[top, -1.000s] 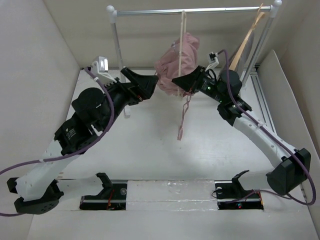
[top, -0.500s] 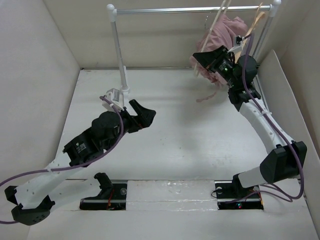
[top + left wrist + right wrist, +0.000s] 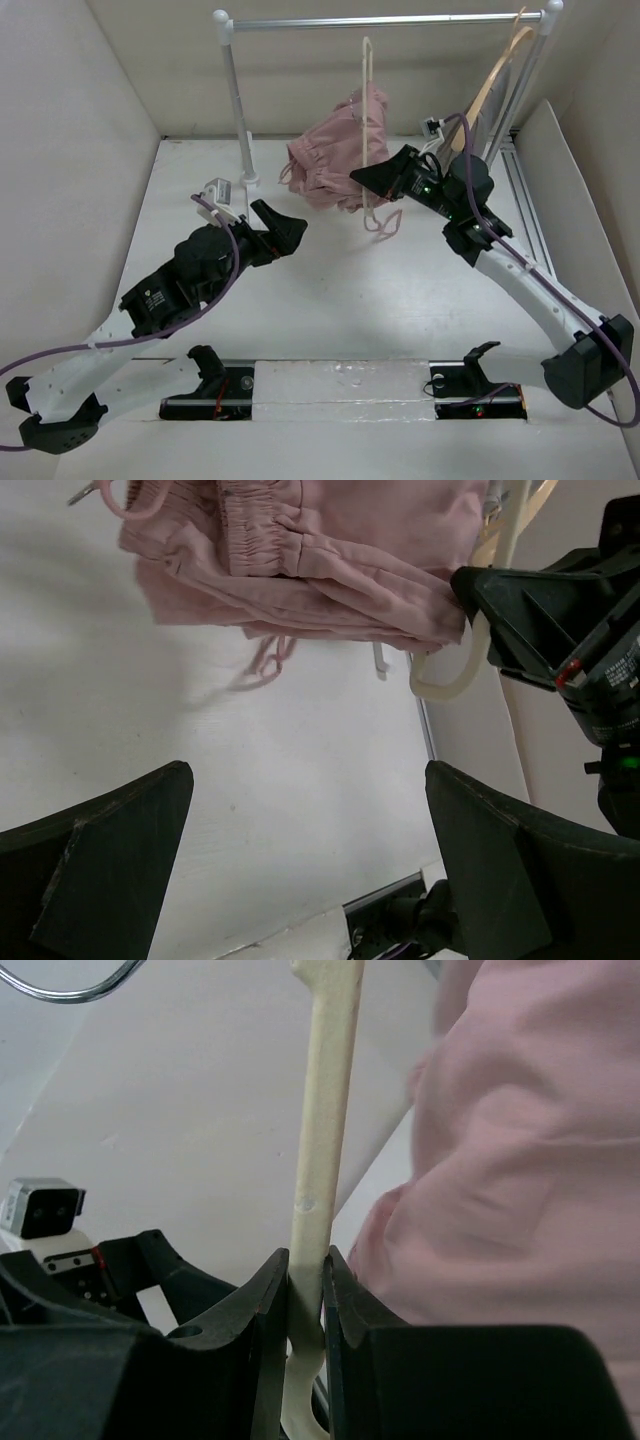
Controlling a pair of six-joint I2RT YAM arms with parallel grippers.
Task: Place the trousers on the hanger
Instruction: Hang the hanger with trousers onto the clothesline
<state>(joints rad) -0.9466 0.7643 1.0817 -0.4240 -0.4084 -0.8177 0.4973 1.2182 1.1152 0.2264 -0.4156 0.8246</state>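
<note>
Hanger (image 3: 366, 110) stands near-vertical, seen edge-on, one arm's end up just below rail (image 3: 400, 19). Its lower end is pinched tight betw. the right gripper (image 3: 362, 182) jaws. Trousers (image 3: 330, 155) are dusty pink, bunched up, gathered waistband showing. They hang against the hanger above the table's (image 3: 330, 290) back-centre, w/ a drawstring (image 3: 385, 222) loop dangling. Left gripper (image 3: 283, 218) has jaws wide, holding nothing, apart from the fabric. White print on right gripper body is too small to read.

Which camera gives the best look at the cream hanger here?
The top external view: the hanger shows at full length, upright, with the trousers bunched on its lower half. The right wrist view shows only a short stretch clamped in the right gripper; the left wrist view shows only a curved end beside the trousers.
</note>
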